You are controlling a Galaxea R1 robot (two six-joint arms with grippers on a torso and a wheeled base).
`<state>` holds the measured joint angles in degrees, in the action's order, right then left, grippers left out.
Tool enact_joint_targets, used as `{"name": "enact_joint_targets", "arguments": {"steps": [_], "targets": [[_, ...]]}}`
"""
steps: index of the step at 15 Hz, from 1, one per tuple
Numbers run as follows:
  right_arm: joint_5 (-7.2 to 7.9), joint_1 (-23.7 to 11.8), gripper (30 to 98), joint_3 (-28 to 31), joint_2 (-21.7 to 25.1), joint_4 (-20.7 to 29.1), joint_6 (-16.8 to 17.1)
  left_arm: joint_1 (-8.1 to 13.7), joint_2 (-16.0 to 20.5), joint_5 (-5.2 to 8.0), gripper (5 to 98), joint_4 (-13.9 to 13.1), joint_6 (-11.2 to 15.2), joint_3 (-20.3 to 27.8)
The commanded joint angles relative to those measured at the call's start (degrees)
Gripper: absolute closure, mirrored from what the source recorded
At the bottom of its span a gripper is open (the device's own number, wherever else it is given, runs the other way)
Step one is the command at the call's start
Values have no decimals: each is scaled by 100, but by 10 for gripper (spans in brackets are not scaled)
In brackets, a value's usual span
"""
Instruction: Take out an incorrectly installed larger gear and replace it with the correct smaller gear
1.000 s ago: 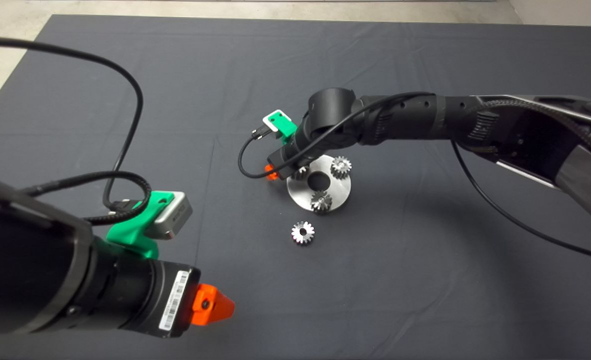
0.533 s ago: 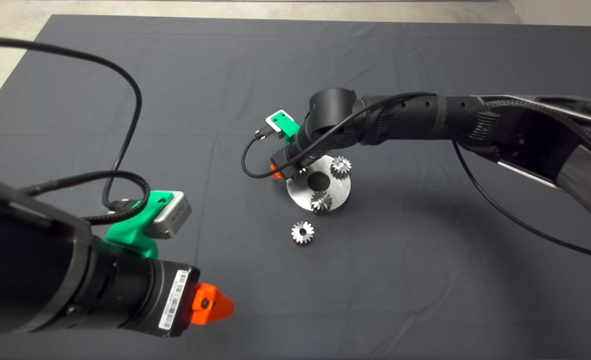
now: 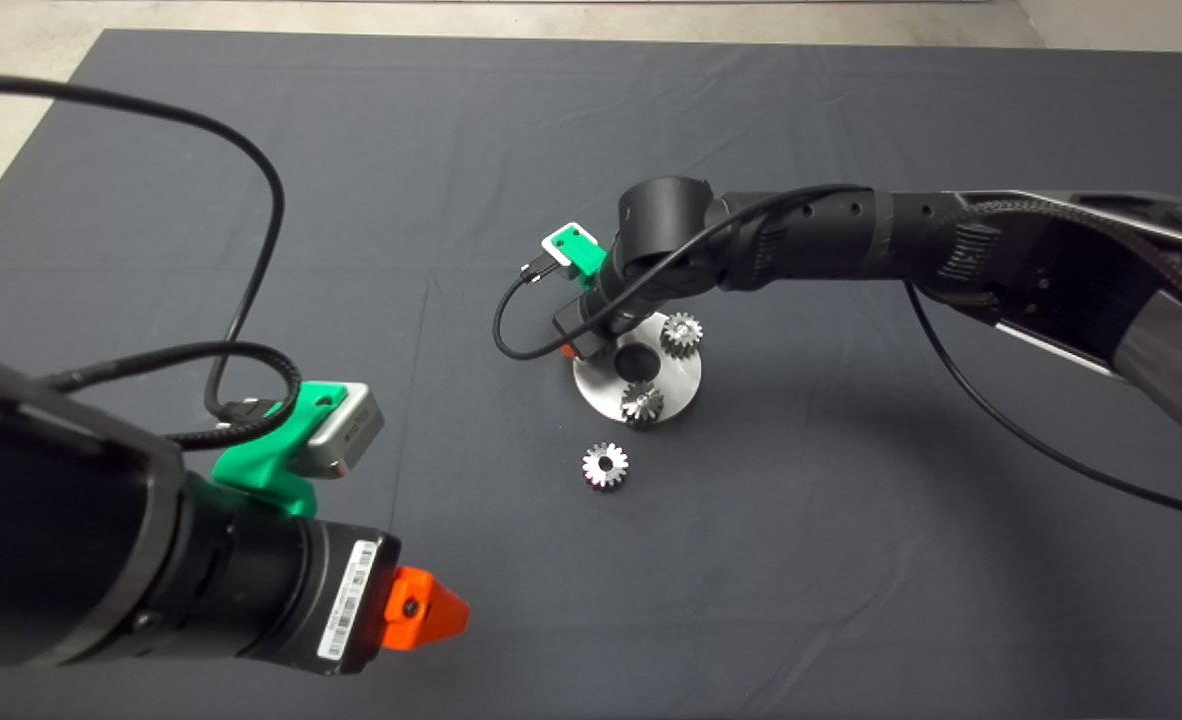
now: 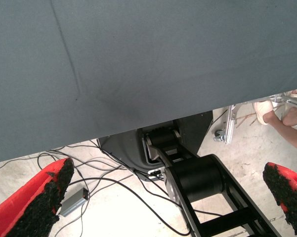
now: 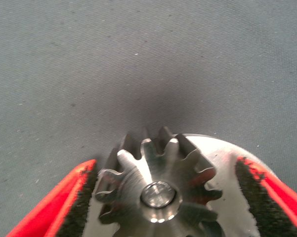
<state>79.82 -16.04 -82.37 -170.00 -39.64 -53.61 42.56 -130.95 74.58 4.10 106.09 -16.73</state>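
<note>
- Head view: you can see a white barcode label (image 3: 343, 598) on the left arm's wrist, but its print is too small to read; the left gripper (image 3: 427, 608) waits over the mat (image 3: 251, 150) at the lower left, only one red fingertip showing; the right arm comes in from the right and its wrist covers the far-left part of the round steel plate (image 3: 676, 382), so the larger gear and the right gripper (image 3: 573, 350) are almost wholly hidden there; two small gears (image 3: 682, 333) stand on the plate beside its dark centre hole; the smaller gear (image 3: 605, 465) lies flat on the mat just beside the plate, its hole facing up.
- Left wrist view: your left gripper (image 4: 163, 197) is released, fingers (image 4: 42, 197) wide apart with nothing between them; past the mat's edge lie floor cables, the robot's black base and a person's foot (image 4: 267, 112).
- Right wrist view: the larger gear (image 5: 155, 190) sits on the plate (image 5: 234, 197), axis upright on a bright pin (image 5: 158, 193); its lower part is cut off; your right gripper (image 5: 170, 197) straddles it, one pad (image 5: 84, 202) against the teeth, the other apart, so it is not yet clenched.
</note>
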Motion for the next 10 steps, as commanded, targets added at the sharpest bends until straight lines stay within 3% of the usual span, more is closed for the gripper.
{"name": "enact_joint_targets", "arguments": {"steps": [1, 4, 6, 8, 10], "targets": [[33, -145, 563, 114, 6, -132, -8, 78, -6, 4, 53, -5, 43, 83], [33, -145, 581, 144, 15, -132, -39, 78, -6, 4, 53, -5, 43, 83], [33, -154, 635, 144, 23, -123, -61, 78, -6, 4, 53, -5, 43, 74], [33, -154, 635, 144, 32, -123, -61, 78, -6, 4, 53, -5, 53, 83], [33, -154, 681, 144, 32, -123, -70, 78, -13, 12, 53, -5, 104, 83]]}}
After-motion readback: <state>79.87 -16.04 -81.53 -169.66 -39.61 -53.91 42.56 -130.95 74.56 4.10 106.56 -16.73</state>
